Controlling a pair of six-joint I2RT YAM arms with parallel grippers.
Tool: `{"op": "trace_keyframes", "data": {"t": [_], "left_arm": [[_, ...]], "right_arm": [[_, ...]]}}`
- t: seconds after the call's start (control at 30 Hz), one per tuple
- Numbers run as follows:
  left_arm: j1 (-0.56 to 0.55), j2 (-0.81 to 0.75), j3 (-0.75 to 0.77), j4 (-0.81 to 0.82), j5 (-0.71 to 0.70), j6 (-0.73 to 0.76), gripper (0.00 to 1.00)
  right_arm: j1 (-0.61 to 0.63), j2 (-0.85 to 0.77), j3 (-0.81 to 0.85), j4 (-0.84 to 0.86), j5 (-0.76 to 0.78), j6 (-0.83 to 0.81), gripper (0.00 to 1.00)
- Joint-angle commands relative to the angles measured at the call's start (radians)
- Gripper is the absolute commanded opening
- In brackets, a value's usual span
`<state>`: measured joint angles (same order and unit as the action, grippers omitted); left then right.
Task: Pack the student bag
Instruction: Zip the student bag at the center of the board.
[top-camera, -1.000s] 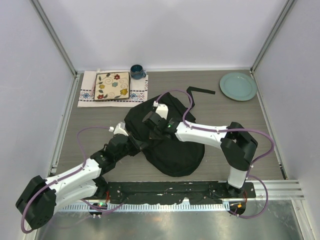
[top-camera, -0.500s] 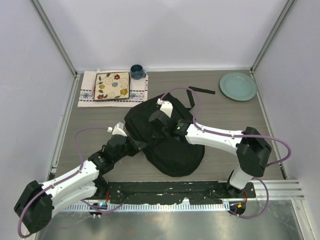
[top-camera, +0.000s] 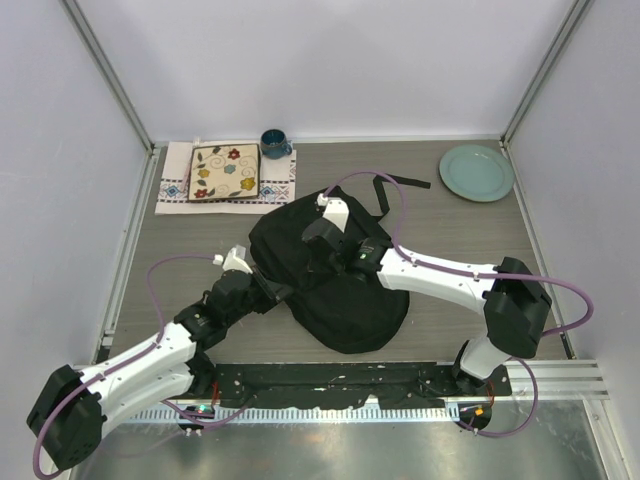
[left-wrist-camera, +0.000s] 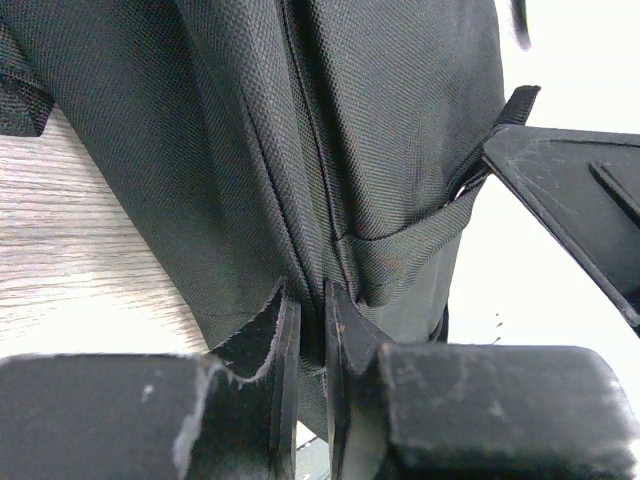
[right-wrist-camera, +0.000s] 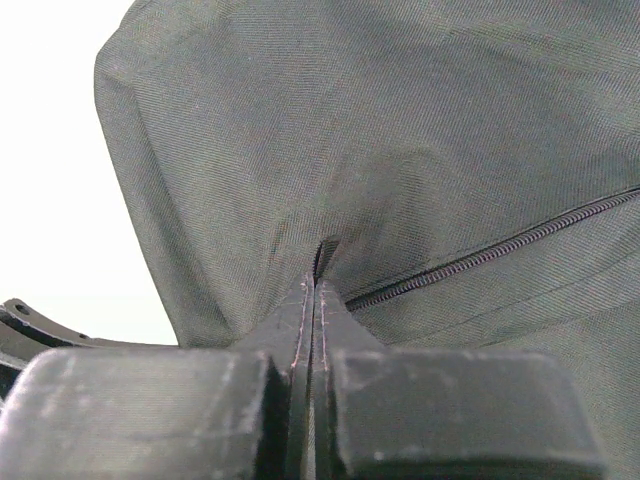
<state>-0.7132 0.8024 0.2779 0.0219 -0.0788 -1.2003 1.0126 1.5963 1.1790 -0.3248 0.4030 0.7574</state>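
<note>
At the far left of the worktop (top-camera: 150, 290) lies a patterned cloth (top-camera: 175, 185) carrying a square flowered dish (top-camera: 224, 172), with a blue mug (top-camera: 274, 143) at the cloth's far right corner. The left arm stretches low from its near-left base, up and to the right. Its left hand (top-camera: 266, 291) sits at the left edge of the student bag (top-camera: 350, 310). In the wrist view, the left hand (left-wrist-camera: 308, 300) is clenched on a stitched seam of the black fabric, just below a webbing loop (left-wrist-camera: 400, 240). The bag lies flat in the middle of the worktop, between the two arms. Its long axis runs roughly far to near, leaning right toward the near end. The rounded end faces the arm bases, and a strap (top-camera: 405, 181) trails off the far end toward the right. The right arm rises from its base, bends at the elbow on the right and reaches left across the bag. Its right hand (top-camera: 322, 250) is over the bag's far half. Close up, the right hand (right-wrist-camera: 314, 285) has its fingers pressed together, pinching a fold of fabric at the end of a zip (right-wrist-camera: 500, 250). A pale green plate (top-camera: 477, 172) rests in the far right corner, well apart from the bag.
</note>
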Motion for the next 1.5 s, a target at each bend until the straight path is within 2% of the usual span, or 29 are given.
{"op": "trace_keyframes", "data": {"t": [0.0,0.23,0.53,0.77,0.87,1.0,1.03,1.13,1.3,1.47], "left_arm": [[-0.003,-0.011,0.003,0.013,-0.015,0.018,0.0],[-0.003,-0.028,0.003,-0.007,-0.035,0.034,0.0],[0.0,-0.097,0.0,-0.091,-0.065,0.051,0.0],[0.038,-0.163,0.029,-0.233,-0.085,0.099,0.0],[0.112,-0.184,0.07,-0.313,-0.055,0.172,0.0],[0.289,-0.144,0.153,-0.387,0.054,0.293,0.0],[0.316,-0.097,0.17,-0.401,0.126,0.347,0.0],[0.395,0.016,0.24,-0.442,0.206,0.433,0.0],[0.417,0.093,0.32,-0.473,0.22,0.499,0.0],[0.445,0.083,0.317,-0.493,0.206,0.513,0.0]], "right_arm": [[0.003,-0.044,0.013,0.03,0.097,-0.071,0.0],[0.014,-0.015,0.074,-0.086,0.351,-0.173,0.0],[0.009,0.008,0.076,-0.106,0.418,-0.176,0.0],[-0.034,0.001,0.038,-0.102,0.355,-0.153,0.0],[-0.04,-0.022,0.007,-0.082,0.294,-0.151,0.0],[-0.043,-0.07,-0.06,0.01,0.167,-0.147,0.0],[-0.04,-0.078,-0.07,0.021,0.142,-0.139,0.0],[-0.042,-0.107,-0.097,0.062,0.057,-0.127,0.0],[-0.046,-0.119,-0.107,0.04,0.12,-0.11,0.0],[-0.144,-0.122,-0.142,-0.008,0.111,-0.076,0.0]]}}
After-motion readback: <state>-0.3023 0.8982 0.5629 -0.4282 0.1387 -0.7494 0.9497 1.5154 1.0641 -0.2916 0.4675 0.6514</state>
